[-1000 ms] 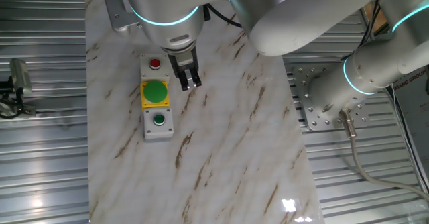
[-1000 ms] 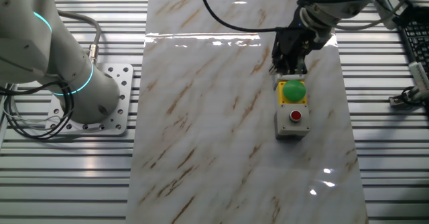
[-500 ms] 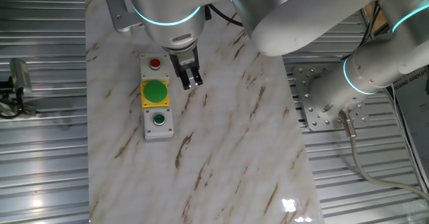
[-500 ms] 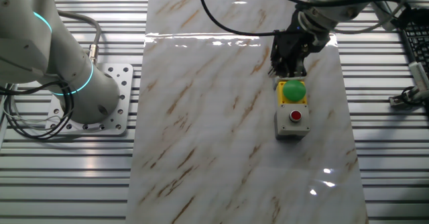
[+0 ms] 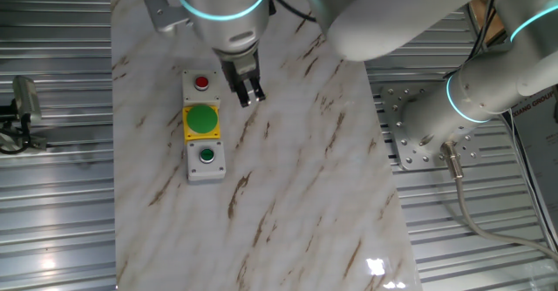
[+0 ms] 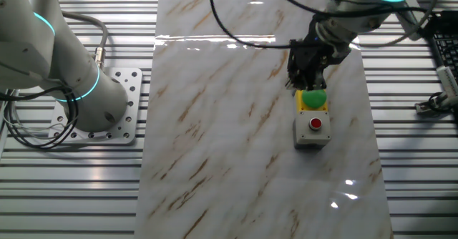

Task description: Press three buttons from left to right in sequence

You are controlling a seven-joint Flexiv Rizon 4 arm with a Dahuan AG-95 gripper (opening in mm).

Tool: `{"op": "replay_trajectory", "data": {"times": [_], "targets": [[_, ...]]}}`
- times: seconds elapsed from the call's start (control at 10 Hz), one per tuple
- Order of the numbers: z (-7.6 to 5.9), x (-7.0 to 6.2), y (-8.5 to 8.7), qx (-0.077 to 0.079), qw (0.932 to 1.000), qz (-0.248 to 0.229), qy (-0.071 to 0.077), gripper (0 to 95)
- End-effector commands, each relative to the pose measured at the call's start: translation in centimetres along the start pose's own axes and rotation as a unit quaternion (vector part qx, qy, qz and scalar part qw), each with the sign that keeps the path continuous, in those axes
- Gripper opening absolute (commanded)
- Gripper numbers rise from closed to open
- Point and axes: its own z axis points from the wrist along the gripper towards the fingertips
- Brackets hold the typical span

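The three buttons stand in a row near the left edge of the marble table (image 5: pixel 288 186). They are a small red button (image 5: pixel 201 84) on a grey box, a large round green button (image 5: pixel 202 118) on a yellow box, and a small green button (image 5: pixel 207 156) on a grey box. My gripper (image 5: pixel 248 97) hangs just right of the row, between the red and the large green button, pointing down. In the other fixed view the gripper (image 6: pixel 303 82) is just behind the large green button (image 6: pixel 313 97). The red button (image 6: pixel 315 123) is nearest, and the small green one is hidden behind the gripper.
The arm's base stands on a bolted plate (image 5: pixel 417 134) beside the table, also in the other fixed view (image 6: pixel 107 114). Ribbed metal surrounds the table. A black cable (image 6: pixel 236 24) runs over the far end. A small device (image 5: pixel 22 104) sits off the left edge.
The gripper has shifted along the row toward the red button's end. The buttons have not moved.
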Motion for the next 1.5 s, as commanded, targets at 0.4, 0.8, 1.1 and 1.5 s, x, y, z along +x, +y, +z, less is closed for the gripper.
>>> {"op": "replay_trajectory", "data": {"times": [0.4, 0.8, 1.1, 1.5], "targets": [[0.4, 0.5, -2.3, -0.01, 0.9999, 0.002, -0.008, 0.0], [0.5, 0.8, -4.8, -0.03, 0.9994, 0.002, -0.015, 0.0], [0.9, 0.2, -5.4, -0.029, 0.9993, 0.006, -0.02, 0.0], [1.1, 0.9, -5.3, -0.037, 0.9986, 0.025, -0.027, 0.0]]}}
